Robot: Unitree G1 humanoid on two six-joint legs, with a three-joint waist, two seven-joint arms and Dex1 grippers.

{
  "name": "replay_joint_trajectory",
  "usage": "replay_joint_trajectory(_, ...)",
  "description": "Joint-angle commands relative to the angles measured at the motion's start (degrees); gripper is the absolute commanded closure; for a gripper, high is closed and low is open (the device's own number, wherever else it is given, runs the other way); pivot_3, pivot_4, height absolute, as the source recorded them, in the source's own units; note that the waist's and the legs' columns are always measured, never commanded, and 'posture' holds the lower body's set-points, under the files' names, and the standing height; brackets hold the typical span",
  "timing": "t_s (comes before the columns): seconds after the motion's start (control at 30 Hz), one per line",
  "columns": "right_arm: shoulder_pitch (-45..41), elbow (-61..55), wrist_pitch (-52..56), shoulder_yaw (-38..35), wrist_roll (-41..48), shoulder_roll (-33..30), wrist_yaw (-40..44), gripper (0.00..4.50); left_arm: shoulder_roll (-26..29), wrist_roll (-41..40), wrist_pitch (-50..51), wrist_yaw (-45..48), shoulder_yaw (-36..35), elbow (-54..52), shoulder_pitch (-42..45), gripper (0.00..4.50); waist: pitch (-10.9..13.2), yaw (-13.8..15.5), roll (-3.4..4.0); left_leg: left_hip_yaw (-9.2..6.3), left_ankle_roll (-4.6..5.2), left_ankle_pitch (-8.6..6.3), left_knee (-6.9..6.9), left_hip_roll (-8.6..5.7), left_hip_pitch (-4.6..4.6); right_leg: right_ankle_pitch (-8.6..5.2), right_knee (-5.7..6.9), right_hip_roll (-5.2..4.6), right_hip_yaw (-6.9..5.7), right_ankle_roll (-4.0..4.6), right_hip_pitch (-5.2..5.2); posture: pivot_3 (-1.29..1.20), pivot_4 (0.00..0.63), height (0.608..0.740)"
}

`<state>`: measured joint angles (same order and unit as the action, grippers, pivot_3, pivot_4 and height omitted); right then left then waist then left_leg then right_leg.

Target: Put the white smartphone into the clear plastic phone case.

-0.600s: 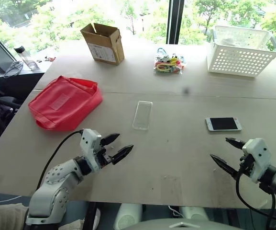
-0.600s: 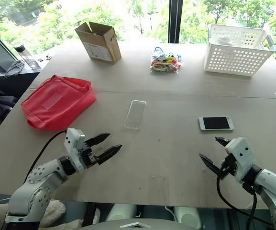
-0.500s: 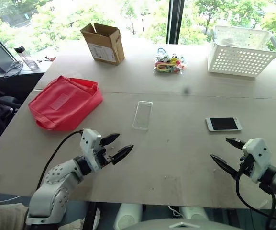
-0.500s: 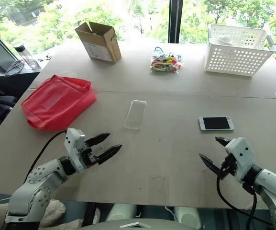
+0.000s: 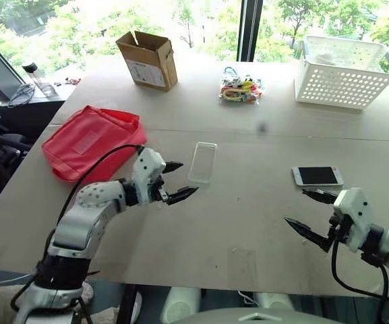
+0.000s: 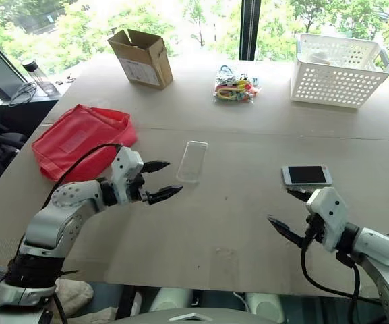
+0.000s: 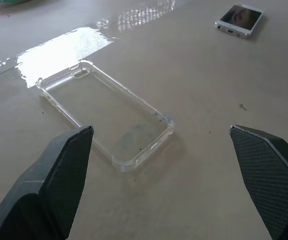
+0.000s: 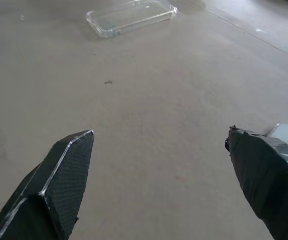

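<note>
Nothing was yet joined: the small white-bezelled smartphone [image 5: 317,176] lay on the table's right side, well apart from the thin transparent plastic case [image 5: 202,163] at centre. The left gripper [image 5: 178,181] near the case and the right gripper [image 5: 310,213] near the phone stood spread, empty.

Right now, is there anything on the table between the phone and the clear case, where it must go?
No, nothing visible. The phone lies flat near the right gripper, and the case lies empty by the left gripper. Between them there is bare table.
</note>
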<state>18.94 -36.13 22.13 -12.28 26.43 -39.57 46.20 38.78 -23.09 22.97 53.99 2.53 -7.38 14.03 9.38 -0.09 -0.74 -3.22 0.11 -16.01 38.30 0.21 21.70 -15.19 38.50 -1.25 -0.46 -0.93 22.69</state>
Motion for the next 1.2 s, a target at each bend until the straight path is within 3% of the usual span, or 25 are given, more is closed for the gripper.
replay_joint_trajectory(0.03, 0.32, -2.51, -2.43, -1.36, 1.29, -1.38, 2.74, 0.0, 0.46, 4.43, -5.89, 6.92, 4.9, 7.46, 4.9, 0.04, 0.0, -0.06, -0.02, 0.0, 0.0, 0.0, 0.0, 0.0, 0.01, 0.0, 0.0, 0.01, 0.0, 0.0, 0.0, 0.0, 0.15, 0.74)
replay_joint_trajectory(0.07, 0.29, -2.38, -2.81, -1.34, 1.01, -1.45, 2.77, 0.0, 0.09, 5.61, -7.43, 8.09, 6.06, 9.8, 6.28, 0.04, 0.01, -0.05, -0.01, 0.0, 0.0, 0.0, 0.01, 0.0, 0.0, 0.0, 0.0, 0.01, 0.0, 0.0, 0.0, 0.0, 0.15, 0.74)
replay_joint_trajectory(0.17, -0.03, -2.27, -3.28, -0.97, -0.05, -1.26, 1.83, 0.0, -1.22, 10.08, -12.4, 10.32, 9.87, 17.18, 10.07, 1.0, 0.0, -0.06, -0.02, 0.0, 0.0, 0.0, 0.02, 0.0, 0.0, 0.01, 0.01, 0.06, 0.0, 0.0, 0.0, 0.0, 0.15, 0.74)
replay_joint_trajectory(0.27, 0.52, -3.29, -3.35, -0.24, -0.66, -0.73, 0.73, 0.0, -2.99, 12.6, -14.43, 10.19, 11.21, 22.02, 12.24, 2.27, -0.01, -0.02, -0.01, 0.01, 0.0, 0.0, 0.01, 0.0, -0.01, 0.01, 0.01, 0.06, 0.02, 0.0, 0.0, 0.0, 0.15, 0.74)
replay_joint_trajectory(0.33, 1.13, -3.99, -3.37, 0.24, -1.12, -0.37, -0.03, 0.0, -3.69, 13.29, -13.92, 10.28, 11.25, 23.3, 12.7, 3.44, -0.03, -0.05, -0.01, 0.01, 0.0, 0.0, 0.02, 0.01, 0.0, 0.01, 0.01, 0.05, 0.02, 0.0, 0.0, 0.0, 0.15, 0.74)
replay_joint_trajectory(0.4, 1.68, -4.48, -3.48, 0.78, -1.66, -0.07, -0.59, 0.0, -4.24, 13.1, -11.76, 9.78, 10.85, 22.56, 12.33, 4.31, -0.04, -0.08, -0.01, 0.02, 0.0, 0.0, 0.02, 0.01, -0.01, 0.01, 0.02, 0.05, 0.04, -0.01, 0.0, 0.0, 0.15, 0.74)
replay_joint_trajectory(0.43, 1.94, -4.69, -3.56, 1.08, -1.94, 0.06, -0.83, 0.0, -4.62, 12.4, -9.48, 9.22, 10.45, 21.4, 12.0, 4.42, -0.05, -0.09, -0.01, 0.02, 0.0, 0.0, 0.02, 0.02, -0.01, 0.01, 0.02, 0.04, 0.04, -0.01, 0.0, 0.0, 0.15, 0.74)
replay_joint_trajectory(0.53, 2.18, -5.07, -3.62, 2.02, -2.58, 0.35, -1.45, 0.0, -7.13, 5.39, 7.35, 5.14, 7.52, 12.4, 11.5, 4.42, -0.05, -0.27, -0.01, 0.0, 0.0, 0.0, 0.02, 0.03, -0.03, 0.01, 0.06, 0.04, 0.05, -0.01, -0.01, 0.0, 0.15, 0.74)
replay_joint_trajectory(0.67, 0.08, -4.6, -2.87, 2.89, -2.49, 0.2, -1.96, 0.0, -16.62, -3.12, 36.2, -10.79, -0.13, 2.44, 15.54, 4.42, 0.0, 0.14, -0.1, -0.13, 0.01, 0.0, 0.19, 0.02, 0.08, -0.01, 0.1, 0.0, -0.07, -0.08, -0.02, 0.0, 0.15, 0.74)
replay_joint_trajectory(0.8, -2.51, -4.05, -2.07, 3.49, -2.36, -0.16, -2.08, 0.0, -25.97, -6.12, 51.21, -20.97, -4.83, -1.69, 19.21, 4.42, 0.02, -0.01, -0.14, -0.15, 0.0, 0.0, 0.23, 0.0, 0.09, 0.01, 0.12, 0.01, -0.08, -0.08, -0.02, 0.0, 0.15, 0.74)
replay_joint_trajectory(0.9, -3.37, -4.11, -1.54, 3.61, -2.3, -0.23, -2.21, 0.0, -29.33, -7.33, 55.69, -24.5, -7.82, -2.06, 21.04, 4.42, 0.01, -0.2, -0.14, -0.15, -0.01, 0.01, 0.21, 0.0, 0.08, 0.01, 0.13, 0.02, -0.07, -0.07, -0.02, 0.0, 0.15, 0.74)
replay_joint_trajectory(1.0, -3.34, -4.65, -1.13, 3.31, -2.3, -0.09, -2.54, 0.0, -29.02, -10.75, 53.95, -22.31, -9.86, -2.86, 22.42, 3.67, 0.02, -0.66, -0.14, -0.13, -0.04, 0.02, 0.13, 0.01, 0.03, 0.02, 0.13, 0.03, -0.01, -0.05, -0.01, 0.0, 0.15, 0.74)
replay_joint_trajectory(1.03, -3.0, -5.01, -0.96, 3.09, -2.14, 0.04, -2.73, 0.0, -27.95, -12.39, 53.17, -20.21, -10.26, -2.87, 22.97, 3.18, 0.02, -0.64, -0.14, -0.13, -0.05, 0.02, 0.11, 0.02, 0.02, 0.02, 0.14, 0.05, 0.01, -0.05, 0.0, 0.0, 0.15, 0.74)
replay_joint_trajectory(1.13, -1.6, -6.1, -0.79, 2.81, -1.8, 0.44, -3.34, 0.0, -17.57, -7.63, 39.95, -10.01, -2.86, -1.59, 22.6, 1.49, 0.01, -0.63, -0.13, -0.12, -0.2, 0.11, 0.09, 0.03, -0.02, 0.01, 0.17, 0.06, 0.01, -0.04, 0.01, 0.0, 0.15, 0.74)
replay_joint_trajectory(1.2, -0.62, -6.45, -1.07, 2.97, -1.88, 0.69, -3.61, 0.0, -10.98, -4.01, 30.13, -1.88, 1.05, 3.1, 23.38, 0.79, 0.01, -0.61, -0.12, -0.08, -0.34, 0.18, 0.05, 0.02, -0.05, 0.01, 0.16, 0.07, 0.06, -0.04, 0.0, 0.0, 0.15, 0.74)
